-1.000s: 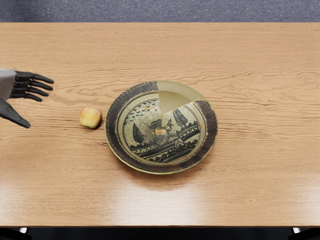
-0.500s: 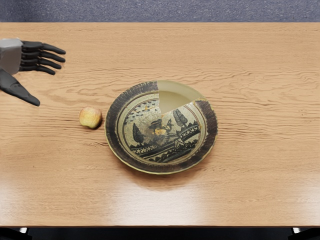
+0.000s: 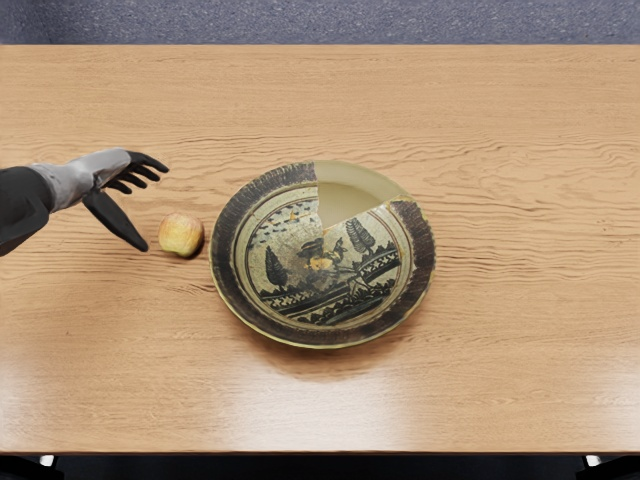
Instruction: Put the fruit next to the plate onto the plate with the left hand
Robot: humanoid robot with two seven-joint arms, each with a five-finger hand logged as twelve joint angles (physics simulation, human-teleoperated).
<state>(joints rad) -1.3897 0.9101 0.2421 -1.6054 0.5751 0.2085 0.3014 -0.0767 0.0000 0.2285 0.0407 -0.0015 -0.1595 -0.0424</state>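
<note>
A small yellow-red apple lies on the wooden table just left of the plate, a dark-rimmed dish painted with trees and figures. My left hand comes in from the left edge and hovers a little up and left of the apple. Its fingers are spread, the thumb points down toward the fruit, and it holds nothing. A narrow gap separates the thumb tip from the apple. No right arm shows.
The wooden table runs across the whole view, with its far edge at the top and its near edge at the bottom. Only the plate and the apple stand on it.
My left hand first rose toward the far left, then swung right and down to just beside the apple. Apple and plate have not moved.
</note>
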